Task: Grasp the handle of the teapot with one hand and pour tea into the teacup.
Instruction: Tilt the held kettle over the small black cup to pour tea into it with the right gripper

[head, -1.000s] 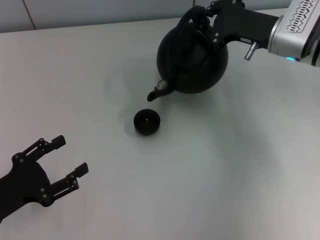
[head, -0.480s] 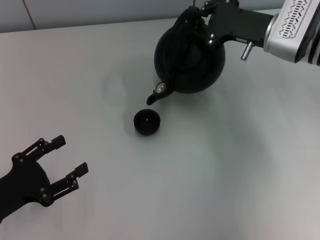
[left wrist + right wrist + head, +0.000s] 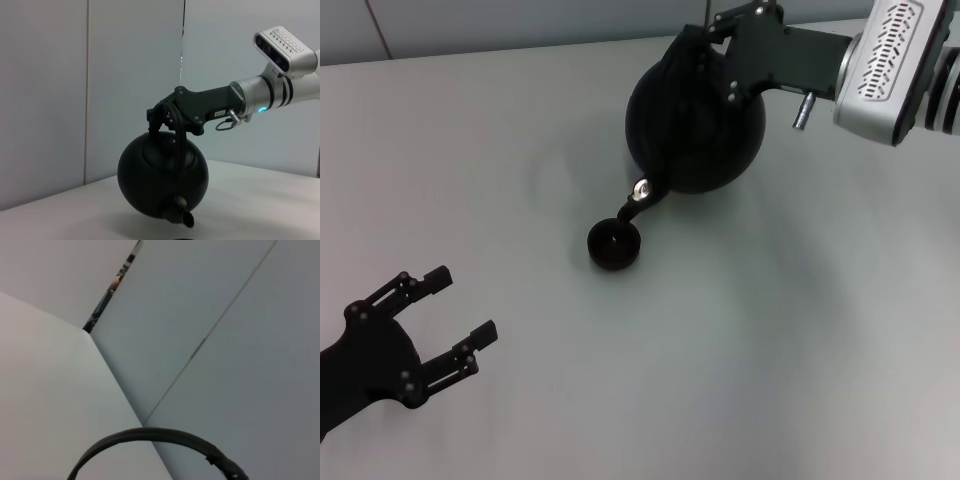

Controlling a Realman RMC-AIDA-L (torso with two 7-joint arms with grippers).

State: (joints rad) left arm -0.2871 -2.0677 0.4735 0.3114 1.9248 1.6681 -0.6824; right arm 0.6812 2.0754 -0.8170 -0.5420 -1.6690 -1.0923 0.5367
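Observation:
The round matte-black teapot [image 3: 695, 125] hangs in the air, tilted with its stubby spout [image 3: 638, 197] pointing down just over the tiny dark teacup [image 3: 614, 243] on the table. My right gripper [image 3: 715, 40] is shut on the arched black handle [image 3: 692, 45] at the pot's top. The left wrist view shows the same: the teapot [image 3: 162, 175] tipped forward, the handle [image 3: 176, 125] held by the right gripper [image 3: 162, 115]. The handle's arc [image 3: 150, 437] also shows in the right wrist view. My left gripper [image 3: 455, 325] is open and empty at the near left.
The pale grey table [image 3: 800, 330] runs back to a light wall [image 3: 520, 20]. No other objects stand on it.
My right gripper has tipped the teapot further forward and shifted it slightly left; the spout has dropped down toward the teacup's rim. The left gripper has not moved.

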